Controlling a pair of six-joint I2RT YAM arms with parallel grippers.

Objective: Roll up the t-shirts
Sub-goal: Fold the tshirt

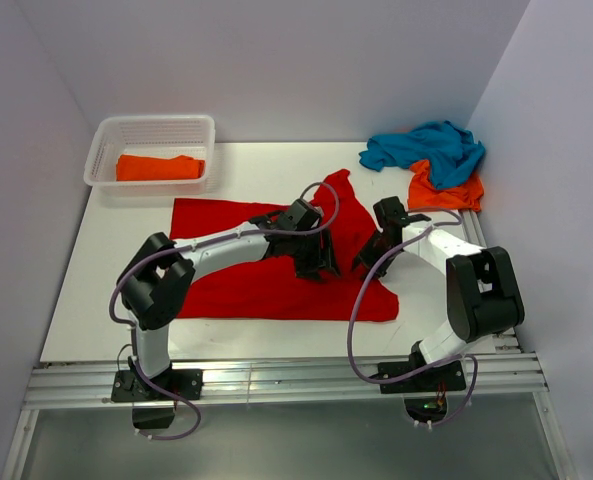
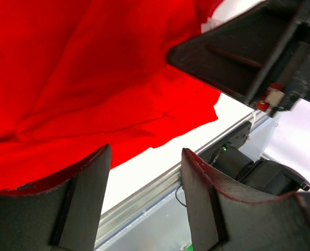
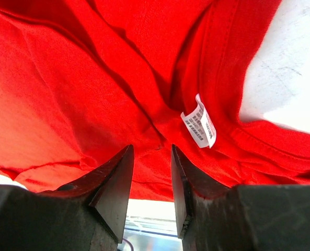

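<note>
**Status, task progress**

1. One orange shirt (image 1: 158, 167) lies as a compact bundle inside the basket (image 1: 106, 135), far left corner of the table (image 1: 256, 165). Treat it as done; the roll itself can't be confirmed from the top view.
2. The red shirt (image 1: 266, 285) lies spread flat at table centre, not yet rolled. It looks like the item in work.
3. The teal shirt (image 1: 426, 145) and the second orange shirt (image 1: 446, 190) sit heaped together at the far right corner, teal partly on top. Both are untouched.
4. Est. remaining: three shirts to roll.

**Gripper state**

- Left gripper (image 1: 318, 265): jaws wide apart, nothing between them. In the left wrist view you see the table edge and rail through the gap.
- Right gripper (image 1: 366, 262): jaws at a narrow gap, not closed. No cloth is visibly clamped.

**Shirt pos. vs. grippers**

- Both grippers hang over the right half of the red shirt, close beside each other.
- Left wrist view: the shirt's near hem lies just beyond the fingertips.
- Right wrist view: the collar and neck label (image 3: 199, 128) lie just beyond and right of the tips.
</note>
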